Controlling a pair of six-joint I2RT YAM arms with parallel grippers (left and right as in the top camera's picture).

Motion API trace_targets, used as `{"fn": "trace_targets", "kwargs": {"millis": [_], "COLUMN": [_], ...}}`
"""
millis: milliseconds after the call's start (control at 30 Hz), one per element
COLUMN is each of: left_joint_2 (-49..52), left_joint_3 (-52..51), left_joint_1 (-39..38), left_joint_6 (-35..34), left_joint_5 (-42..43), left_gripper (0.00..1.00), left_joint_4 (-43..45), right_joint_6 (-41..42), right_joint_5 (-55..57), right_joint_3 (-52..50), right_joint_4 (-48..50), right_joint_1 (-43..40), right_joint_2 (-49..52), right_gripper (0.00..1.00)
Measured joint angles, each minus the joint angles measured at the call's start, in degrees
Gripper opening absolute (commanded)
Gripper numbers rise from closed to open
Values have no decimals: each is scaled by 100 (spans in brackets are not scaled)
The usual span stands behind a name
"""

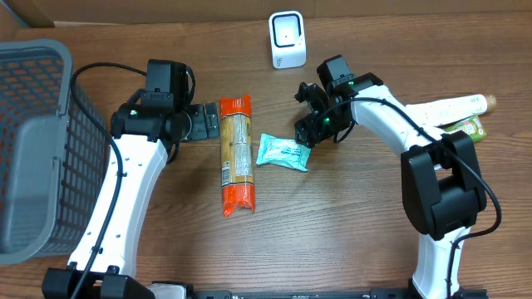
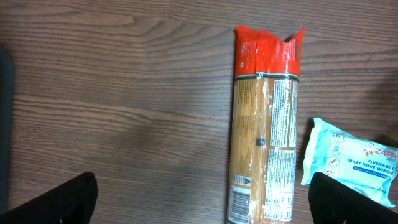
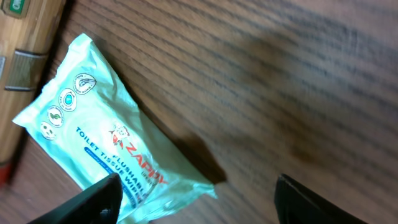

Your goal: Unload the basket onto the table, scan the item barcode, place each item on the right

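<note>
**Overhead view: wipes pack point(image 1: 283, 152) flat on the table point(image 1: 349, 232), both tools open and empty**

Shows the wipes pack mid-table, just right of the spaghetti pack point(image 1: 236, 154), with only a narrow strip of bare wood between their facing edges. Sets the scanner point(image 1: 287, 39) upright at the far edge, well apart from both packs, with open wood in front of it.

Puts the right tool point(image 1: 309, 124) just beside the upper right corner of the wipes pack, fingers spread wide, gripping nothing. From the right wrist: pack lying slantwise, one corner reaching into the gap, its lower edge passing behind the left-hand finger point(image 3: 93, 199); bare wood across the rest of the gap and out to the right-hand finger.

Puts the left tool point(image 1: 204, 122) just left of the spaghetti pack's top end, fingers at their widest, holding nothing. From the left wrist: spaghetti pack lengthwise on the wood ahead, red crimped end farthest away, left edge of the wipes pack peeking in at the right; broad bare wood to the left.

Boxes in the left side with the grey basket point(image 1: 33, 141) at the table edge. Crowds the right edge with a white bottle point(image 1: 453, 106) and a green packet point(image 1: 467, 129) behind the right arm. Leaves bare wood along the near edge, between the two arm bases.
</note>
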Motion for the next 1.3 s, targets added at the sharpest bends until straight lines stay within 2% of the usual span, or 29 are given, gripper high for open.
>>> {"fn": "trace_targets", "kwargs": {"millis": [333,400,433,467,600,633,700,1067,1300], "left_joint_2": [0,0,0,0,0,0,0,0,0], "left_joint_3": [0,0,0,0,0,0,0,0,0], "left_joint_1": [0,0,0,0,0,0,0,0,2], "left_joint_6": [0,0,0,-2,0,0,0,0,0], "left_joint_5": [-2,-2,0,0,0,0,-2,0,0], "left_gripper": [100,100,100,100,100,99,100,100,100], "left_joint_4": [-2,-2,0,0,0,0,-2,-2,0], "right_joint_6": [-378,-391,-367,-341,-105,-76,24,918,1633], "right_joint_5": [256,350,422,479,835,890,944,1287,1808], "right_joint_3": [0,20,42,55,136,164,199,376,590], "right_joint_4": [208,208,205,203,81,22,-74,-579,-1032], "right_joint_1": [409,492,540,575,726,739,741,588,103], "right_joint_2": [304,304,304,308,315,323,339,341,177], "right_gripper": [63,55,46,42,36,29,4,4,4]}}
